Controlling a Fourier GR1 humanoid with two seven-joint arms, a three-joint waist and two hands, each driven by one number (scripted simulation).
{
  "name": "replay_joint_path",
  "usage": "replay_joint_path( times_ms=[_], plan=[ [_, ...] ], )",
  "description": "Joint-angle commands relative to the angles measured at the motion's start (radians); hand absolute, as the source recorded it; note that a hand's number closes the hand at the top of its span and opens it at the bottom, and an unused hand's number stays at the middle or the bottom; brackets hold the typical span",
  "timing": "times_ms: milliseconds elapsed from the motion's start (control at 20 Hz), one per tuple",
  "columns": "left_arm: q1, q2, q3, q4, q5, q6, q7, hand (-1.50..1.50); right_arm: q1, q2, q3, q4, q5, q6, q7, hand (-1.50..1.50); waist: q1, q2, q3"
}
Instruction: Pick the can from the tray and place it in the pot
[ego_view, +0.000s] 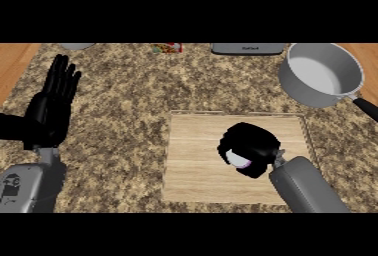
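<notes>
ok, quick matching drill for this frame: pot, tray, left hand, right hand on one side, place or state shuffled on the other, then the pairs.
Things:
1. pot
2. tray
3. left hand
4. right hand

Place or state:
A. open, fingers up, at the view's left
B. wooden, flat in the middle of the counter
C. curled round the can, over the tray
D. grey, far right on the counter, nothing inside

Pairs: 1-D, 2-B, 3-A, 4-C

Two grey forearms, glossy black left hand (53, 107), black right hand (251, 147)
</notes>
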Motion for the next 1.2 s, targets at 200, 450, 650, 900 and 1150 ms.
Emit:
replay_joint_path(
  times_ms=[200, 450, 650, 900, 1150],
  plan=[
    [0.045, -0.028, -0.009, -0.021, -0.031, 0.008, -0.013, 0.00, 0.083, 0.018, -0.031, -0.157, 0.062, -0.064, 0.087, 1.50, -0.005, 0.012, 0.008],
    [0.011, -0.024, -0.027, -0.048, -0.025, -0.001, 0.007, 0.00, -0.093, 0.167, -0.280, -0.015, 0.079, -0.090, 0.493, 1.50, 0.033, 0.026, 0.009],
    [0.001, -0.017, -0.018, -0.041, -0.015, -0.014, -0.008, 0.00, -0.147, 0.213, -0.407, 0.011, 0.131, -0.197, 0.749, 1.50, 0.047, 0.047, 0.006],
    [-0.016, -0.028, -0.033, -0.028, -0.016, -0.018, -0.005, 0.00, -0.284, 0.216, -0.509, 0.037, 0.294, -0.344, 1.094, 1.50, 0.063, 0.048, 0.001],
    [-0.033, -0.033, -0.049, -0.024, -0.018, -0.028, -0.001, 0.00, -0.447, 0.177, -0.568, 0.097, 0.501, -0.457, 1.399, 1.50, 0.093, 0.051, 0.002]
  ],
)
